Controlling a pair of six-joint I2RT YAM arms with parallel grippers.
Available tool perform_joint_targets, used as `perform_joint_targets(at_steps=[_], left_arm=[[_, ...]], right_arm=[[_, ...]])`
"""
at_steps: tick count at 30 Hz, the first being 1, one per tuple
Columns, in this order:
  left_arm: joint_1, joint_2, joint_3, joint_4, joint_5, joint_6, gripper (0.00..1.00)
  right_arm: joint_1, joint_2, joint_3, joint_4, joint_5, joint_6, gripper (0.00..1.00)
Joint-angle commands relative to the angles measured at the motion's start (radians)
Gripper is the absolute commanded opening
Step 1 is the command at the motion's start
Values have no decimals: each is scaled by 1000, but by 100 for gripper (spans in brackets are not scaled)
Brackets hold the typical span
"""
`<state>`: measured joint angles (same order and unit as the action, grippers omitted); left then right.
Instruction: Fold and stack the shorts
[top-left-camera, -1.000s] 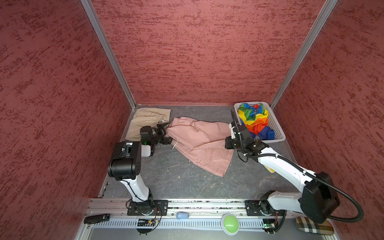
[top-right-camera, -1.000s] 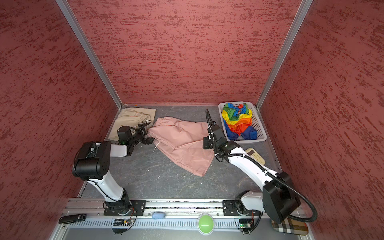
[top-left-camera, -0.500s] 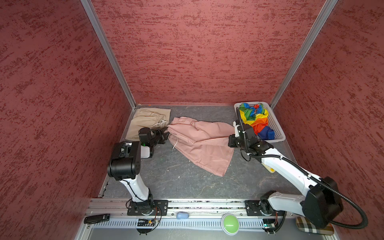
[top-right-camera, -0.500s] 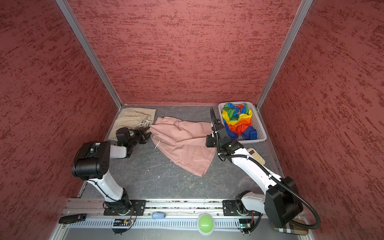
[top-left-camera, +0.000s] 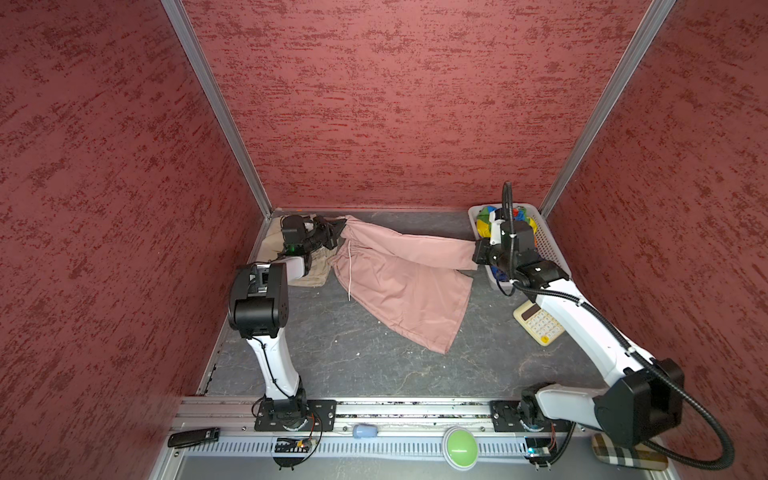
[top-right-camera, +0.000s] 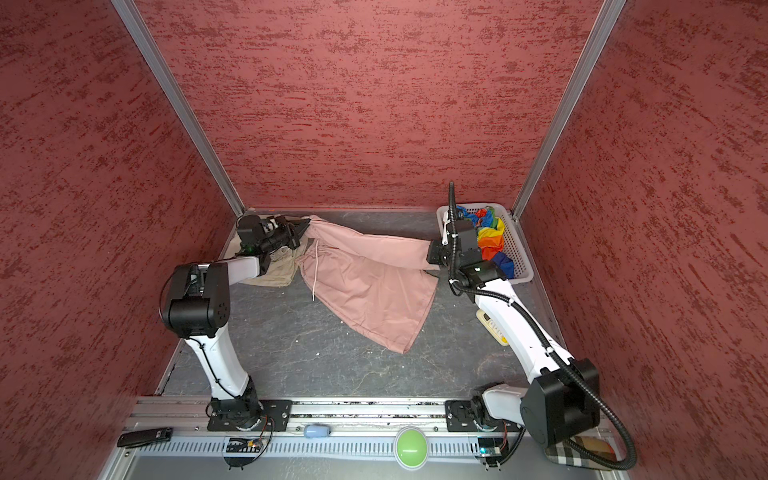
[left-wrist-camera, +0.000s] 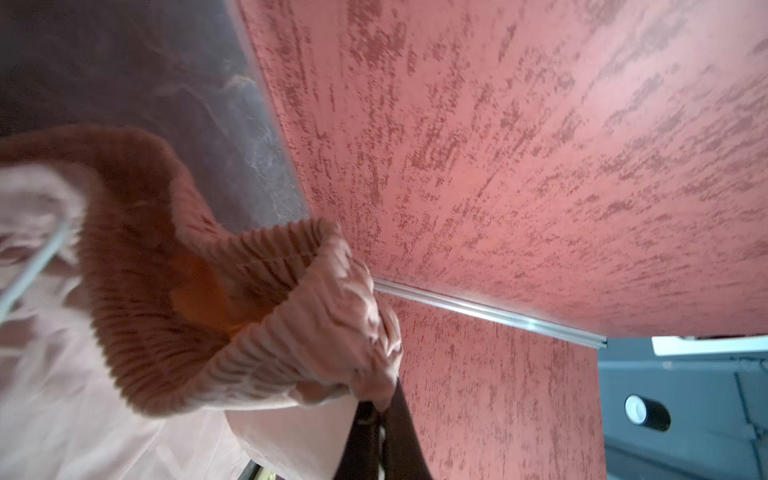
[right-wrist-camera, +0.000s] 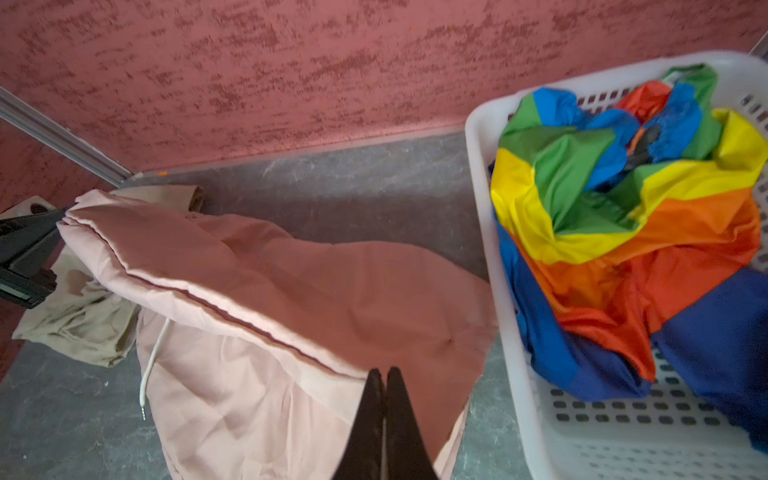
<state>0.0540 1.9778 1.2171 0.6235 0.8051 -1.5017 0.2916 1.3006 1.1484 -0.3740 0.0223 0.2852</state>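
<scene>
**Clerk:** Setting and left side?

**Inspector:** Red textured walls are enclosing a grey surface (top-left-camera: 332, 353). At its far left corner the beige shorts (top-left-camera: 309, 277) are lying flat, and the left arm is reaching over them.

**Clerk:** Left gripper (top-left-camera: 341, 227)?

**Inspector:** Its jaws are pressing together on the gathered waistband of the pink shorts (top-left-camera: 407, 286), just above the beige pair. The pink cloth is stretching along the far edge with its upper side raised. One leg is trailing on the surface toward the middle, and the drawstring (top-left-camera: 350, 274) is dangling.

**Clerk:** Right side?

**Inspector:** The right gripper (top-left-camera: 477, 254) is clamping the leg end, apparently at the hem. It is working beside the white basket (top-left-camera: 548, 249) at the far right corner, where the rainbow shorts (top-right-camera: 490, 243) are sitting crumpled. A calculator (top-left-camera: 539, 326) is lying near the right edge.

**Clerk:** Judgement?

**Inspector:** Both arms appear to be spreading the pink pair for folding. I am advising even tension between the pinches and lifting them together, so the trailing leg is clearing the surface. After that, the pair should be laid flat. The risks are the thin waistband pinch slipping and the dragging cloth disturbing the beige pair.
</scene>
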Motion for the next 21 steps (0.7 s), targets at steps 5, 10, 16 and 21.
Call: perform_joint_targets(at_steps=[5,10,16,21], left_arm=[[-22,78,316,-413,83,502,0],[2,108,305,-494,108,570,0],[29,74,119,-466,86,545,0],[60,26,16,-534,57,587,0]], right_arm=[[-8,-2,81,-52,-85,-37,0],[57,-100,-129,-25,-152,40,0],[179,-151,-370,49,-123,170,0],[252,-177,-493,100,-125,256,0]])
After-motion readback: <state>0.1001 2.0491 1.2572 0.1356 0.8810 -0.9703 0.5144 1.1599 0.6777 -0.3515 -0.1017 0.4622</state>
